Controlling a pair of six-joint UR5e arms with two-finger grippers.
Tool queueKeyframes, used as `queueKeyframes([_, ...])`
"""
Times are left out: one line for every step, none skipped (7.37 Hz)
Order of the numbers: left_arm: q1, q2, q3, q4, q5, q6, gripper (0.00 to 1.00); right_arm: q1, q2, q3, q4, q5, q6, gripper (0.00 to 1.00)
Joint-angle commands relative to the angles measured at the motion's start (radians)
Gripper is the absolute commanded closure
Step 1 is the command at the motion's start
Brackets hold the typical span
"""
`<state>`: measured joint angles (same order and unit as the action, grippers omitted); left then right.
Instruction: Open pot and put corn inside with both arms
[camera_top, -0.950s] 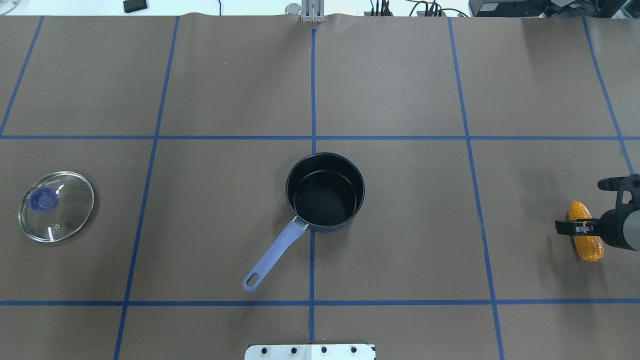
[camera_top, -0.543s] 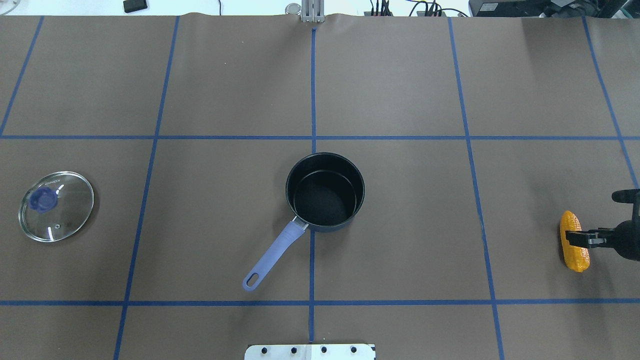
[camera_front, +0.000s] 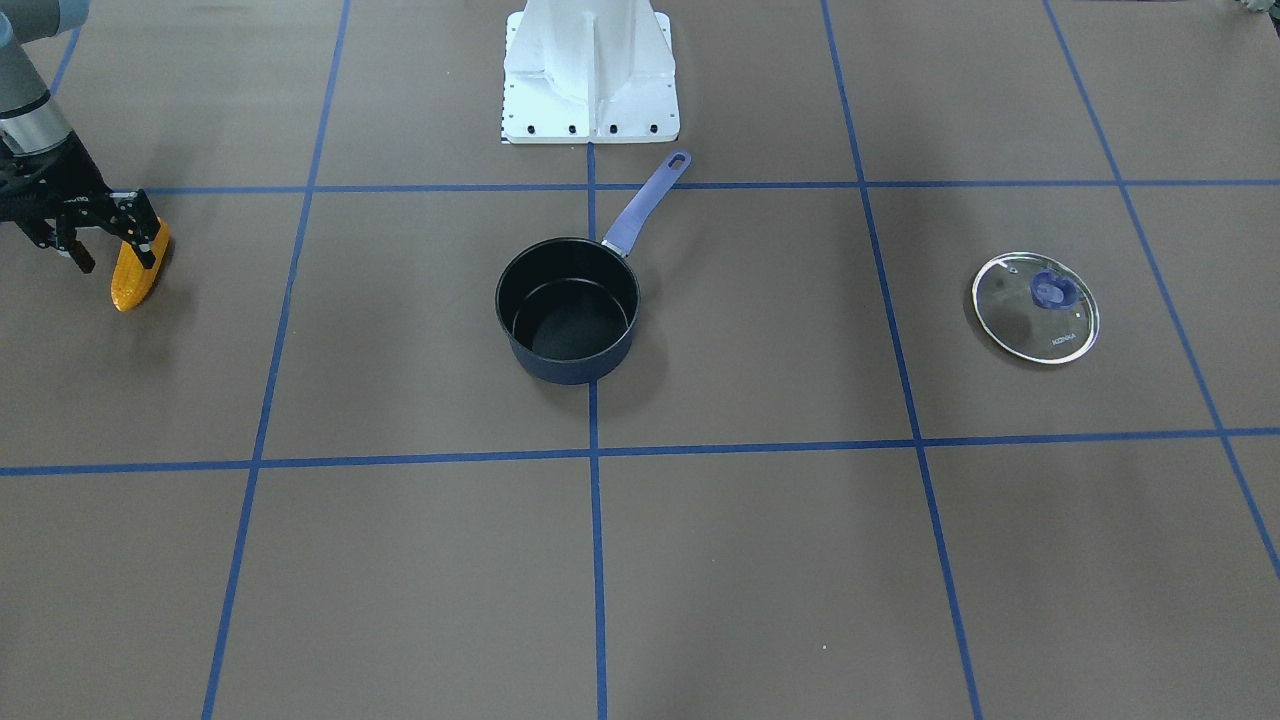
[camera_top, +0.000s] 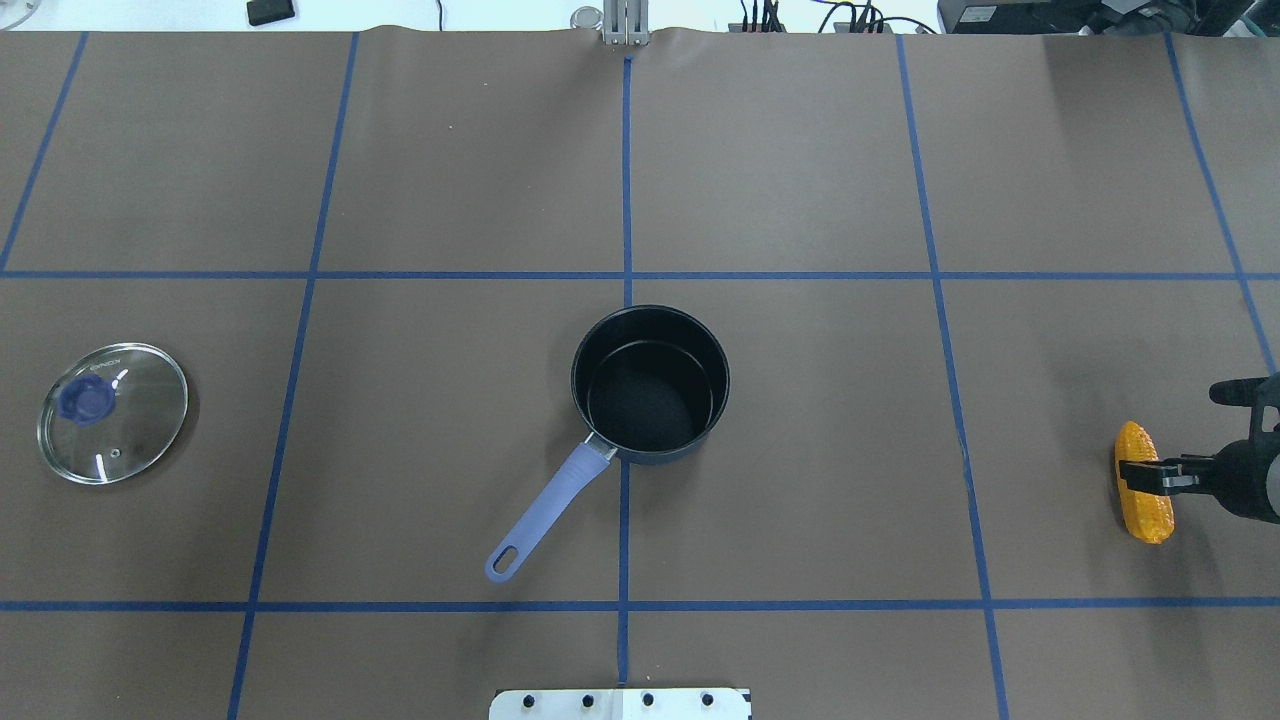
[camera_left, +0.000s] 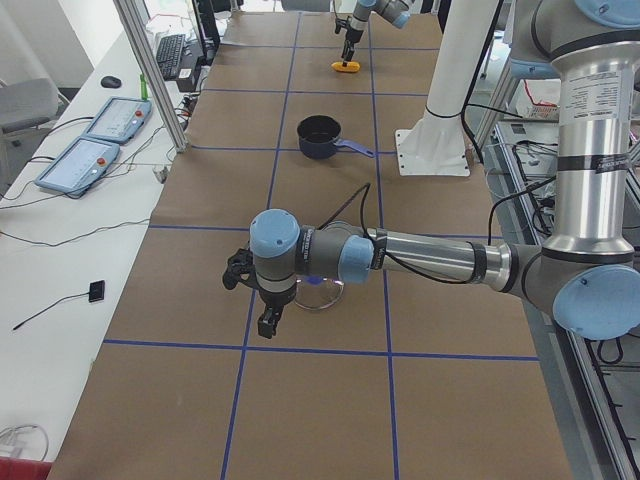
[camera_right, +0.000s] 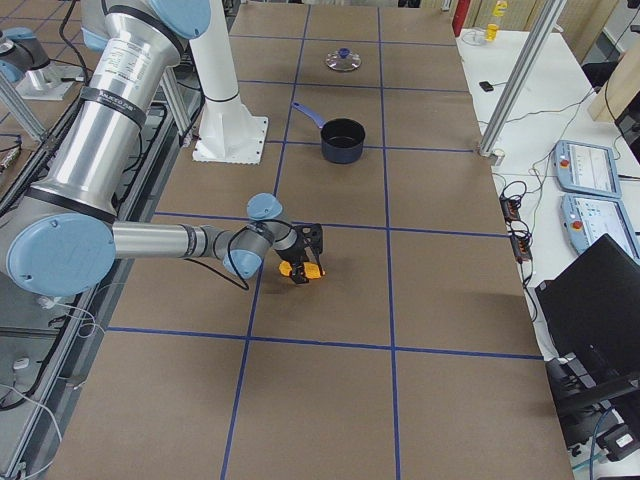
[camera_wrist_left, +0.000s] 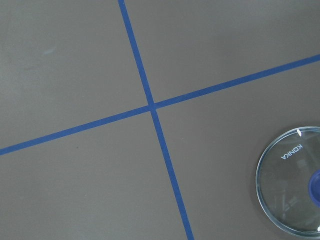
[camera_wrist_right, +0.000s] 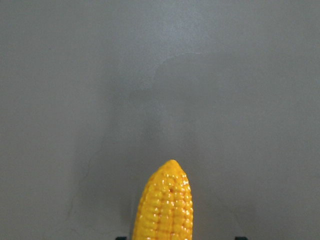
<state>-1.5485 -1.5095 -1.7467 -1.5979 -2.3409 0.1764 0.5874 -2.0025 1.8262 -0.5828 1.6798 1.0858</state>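
The corn (camera_top: 1143, 500) is orange-yellow and sits at the far right of the table. My right gripper (camera_top: 1138, 472) is closing on the corn across its middle. The front view shows the same corn (camera_front: 133, 277) and right gripper (camera_front: 118, 240). In the right wrist view the corn's tip (camera_wrist_right: 167, 200) points away over bare table. The dark pot (camera_top: 648, 400) with a lilac handle (camera_top: 545, 515) stands open and empty at the centre. Its glass lid (camera_top: 112, 413) lies flat at the far left. My left gripper (camera_left: 267, 320) hangs beside the lid; I cannot tell whether it is open or shut.
Blue tape lines divide the brown table cover into squares. The robot's white base (camera_front: 590, 70) stands behind the pot's handle. In the left wrist view, part of the lid (camera_wrist_left: 292, 185) lies at the lower right.
My right gripper has moved a little toward the robot and is closing on the corn. The pot and the lid have not moved.
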Motion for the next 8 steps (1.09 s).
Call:
queueKeyframes([0.001,0.000,0.000,0.001,0.000,0.000,0.01,-0.011,0.036,-0.021,-0.002,0.003,0.003,0.83])
queueKeyframes([0.001,0.000,0.000,-0.001,0.000,0.000,0.01,-0.008,0.036,-0.007,-0.002,0.008,0.002,1.00])
queueKeyframes([0.001,0.000,0.000,-0.001,0.000,0.000,0.01,0.000,0.037,0.037,-0.003,0.038,-0.001,1.00])
queueKeyframes([0.001,-0.002,0.000,-0.001,0.000,0.000,0.01,0.071,0.051,0.071,-0.003,0.135,-0.001,1.00])
queueKeyframes([0.001,0.000,0.000,-0.001,0.000,0.000,0.01,0.138,0.148,0.077,-0.052,0.214,0.000,1.00])
queueKeyframes([0.001,-0.002,0.001,0.001,0.000,0.000,0.01,0.140,0.313,0.067,-0.165,0.212,0.012,1.00])
queueKeyframes([0.001,0.000,0.001,0.001,0.000,0.000,0.01,0.141,0.499,0.070,-0.359,0.209,0.017,1.00])
queueKeyframes([0.002,-0.002,0.001,0.001,0.000,0.000,0.01,0.137,0.677,0.062,-0.534,0.205,0.049,1.00])
